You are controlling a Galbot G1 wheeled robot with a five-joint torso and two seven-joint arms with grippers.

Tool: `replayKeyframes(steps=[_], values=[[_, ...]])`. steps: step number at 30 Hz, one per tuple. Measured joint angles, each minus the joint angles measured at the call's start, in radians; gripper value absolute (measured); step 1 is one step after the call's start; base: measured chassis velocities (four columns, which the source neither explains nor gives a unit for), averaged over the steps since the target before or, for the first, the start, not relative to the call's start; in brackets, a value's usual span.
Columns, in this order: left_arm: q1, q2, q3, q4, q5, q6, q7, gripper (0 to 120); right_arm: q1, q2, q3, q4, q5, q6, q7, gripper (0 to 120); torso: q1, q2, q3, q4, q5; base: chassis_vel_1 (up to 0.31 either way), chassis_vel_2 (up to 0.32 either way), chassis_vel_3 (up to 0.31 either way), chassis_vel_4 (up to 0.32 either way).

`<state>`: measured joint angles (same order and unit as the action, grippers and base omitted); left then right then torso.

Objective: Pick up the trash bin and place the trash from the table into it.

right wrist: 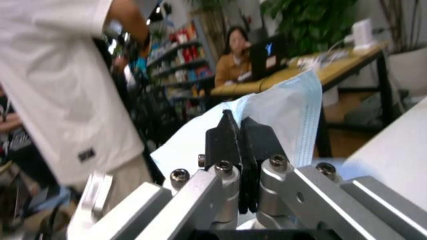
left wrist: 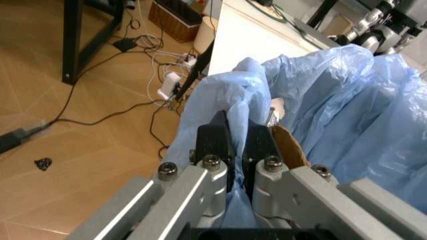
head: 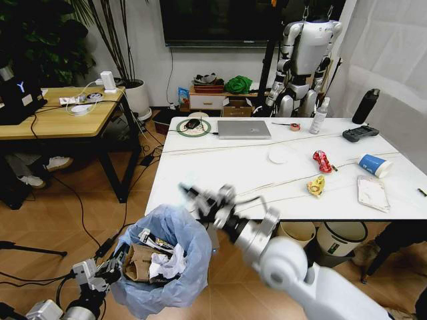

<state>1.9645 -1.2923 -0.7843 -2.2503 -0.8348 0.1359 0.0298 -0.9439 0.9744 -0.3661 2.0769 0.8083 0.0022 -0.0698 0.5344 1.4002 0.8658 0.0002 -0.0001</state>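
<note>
My left gripper (left wrist: pixel 235 137) is clamping the trash bin (head: pixel 163 263) rim on its left side, below the table (head: pixel 233 167) edge. Right gripper (right wrist: pixel 238 135) is pinching a pale-blue face mask (right wrist: pixel 280 117) w/ jaws closed; red wrapper (head: pixel 321 161), yellow wrapper (head: pixel 316 186) & cup (head: pixel 373 165) are lying at 2 o'clock on the table

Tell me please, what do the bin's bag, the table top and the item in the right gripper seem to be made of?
The trash bin bag looks like thin light-blue plastic film: translucent, crinkled. The left gripper is shut on its rim. The table top looks like smooth white marble or an imitation, with faint veins. The right gripper pinches a pale blue pleated sheet, probably nonwoven fabric, like a face mask.
</note>
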Motion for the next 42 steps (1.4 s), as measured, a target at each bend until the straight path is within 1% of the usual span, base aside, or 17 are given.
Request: replayKeyframes(steps=[3,6,7,10,11,17,18,23,25,26,27,29,31,32,34,39,42], values=[[-0.004,-0.003,0.001,-0.003,0.000,0.002,-0.002,0,-0.022,-0.002,-0.059,-0.033,-0.074,0.012,-0.002,0,0.000,0.000,0.000,-0.0002,0.0001,0.000,0.000,0.000,0.000],[-0.006,-0.004,0.002,-0.004,0.001,0.003,-0.003,0,-0.031,0.004,-0.070,-0.048,-0.102,0.010,0.003,0,0.000,0.000,0.000,-0.0002,0.0001,0.000,0.000,0.000,0.000],[-0.006,-0.005,0.004,-0.004,0.001,0.003,-0.003,0,-0.034,0.007,-0.070,-0.055,-0.114,0.005,0.008,2,0.000,0.000,0.000,-0.0001,0.0001,0.000,0.000,0.000,0.000],[-0.008,-0.005,0.005,-0.004,0.002,0.004,-0.004,0,-0.038,0.008,-0.062,-0.062,-0.131,-0.001,0.015,14,0.000,0.000,0.000,-0.0001,0.0001,0.000,0.000,0.000,0.000],[-0.008,-0.005,0.005,-0.004,0.002,0.004,-0.004,0,-0.038,0.008,-0.062,-0.062,-0.131,-0.001,0.015,14,0.000,0.000,0.000,-0.0001,0.0001,0.000,0.000,0.000,0.000],[-0.017,0.001,0.005,0.003,0.001,0.005,-0.006,0,-0.083,-0.032,-0.003,-0.029,-0.160,-0.008,0.021,40,0.000,0.000,0.000,-0.0001,0.0002,0.000,0.000,0.000,0.000],[-0.017,0.001,0.005,0.003,0.001,0.005,-0.006,0,-0.083,-0.032,-0.003,-0.029,-0.160,-0.008,0.021,40,0.000,0.000,0.000,-0.0001,0.0002,0.000,0.000,0.000,0.000],[-0.028,0.015,0.008,0.012,-0.006,0.008,-0.008,0,-0.128,-0.069,0.042,0.020,-0.173,-0.024,0.029,60,0.000,0.000,0.000,-0.0002,0.0002,0.000,0.000,0.000,0.000],[-0.029,0.015,0.009,0.012,-0.007,0.008,-0.009,0,-0.132,-0.071,0.045,0.022,-0.175,-0.024,0.030,62,0.000,0.000,0.000,-0.0001,0.0002,0.000,0.000,0.000,0.000],[-0.033,0.018,0.009,0.014,-0.010,0.009,-0.010,0,-0.145,-0.078,0.052,0.026,-0.184,-0.025,0.030,68,0.000,0.000,0.000,-0.0002,0.0002,0.000,0.000,0.000,0.000],[-0.034,0.018,0.010,0.014,-0.010,0.009,-0.010,0,-0.150,-0.080,0.054,0.026,-0.187,-0.025,0.030,70,0.000,0.000,0.000,-0.0002,0.0002,0.000,0.000,0.000,0.000],[-0.036,0.019,0.012,0.015,-0.013,0.009,-0.010,0,-0.165,-0.082,0.060,0.027,-0.197,-0.025,0.030,82,0.000,0.000,0.000,-0.0002,0.0002,0.000,0.000,0.000,0.000],[-0.034,0.019,0.012,0.016,-0.013,0.009,-0.010,0,-0.167,-0.079,0.060,0.027,-0.202,-0.025,0.030,90,0.000,0.000,0.000,-0.0001,0.0002,0.000,0.000,0.000,0.000],[-0.034,0.019,0.012,0.016,-0.013,0.009,-0.010,0,-0.167,-0.079,0.060,0.027,-0.202,-0.025,0.030,90,0.000,0.000,0.000,-0.0001,0.0002,0.000,0.000,0.000,0.000],[-0.033,0.019,0.012,0.016,-0.013,0.009,-0.010,0,-0.157,-0.076,0.054,0.027,-0.203,-0.025,0.030,98,0.000,0.000,0.000,-0.0002,0.0001,0.000,0.000,0.000,0.000],[-0.032,0.016,0.014,0.014,-0.011,0.009,-0.009,0,-0.129,-0.069,0.050,0.014,-0.203,-0.025,0.030,100,0.000,0.000,0.000,0.0000,0.0001,0.000,0.000,0.000,0.000],[-0.028,0.014,0.014,0.009,-0.007,0.009,-0.008,0,-0.116,-0.056,0.079,0.009,-0.208,-0.036,0.046,100,0.000,0.000,0.000,-0.0002,0.0001,0.000,0.000,0.000,0.000]])
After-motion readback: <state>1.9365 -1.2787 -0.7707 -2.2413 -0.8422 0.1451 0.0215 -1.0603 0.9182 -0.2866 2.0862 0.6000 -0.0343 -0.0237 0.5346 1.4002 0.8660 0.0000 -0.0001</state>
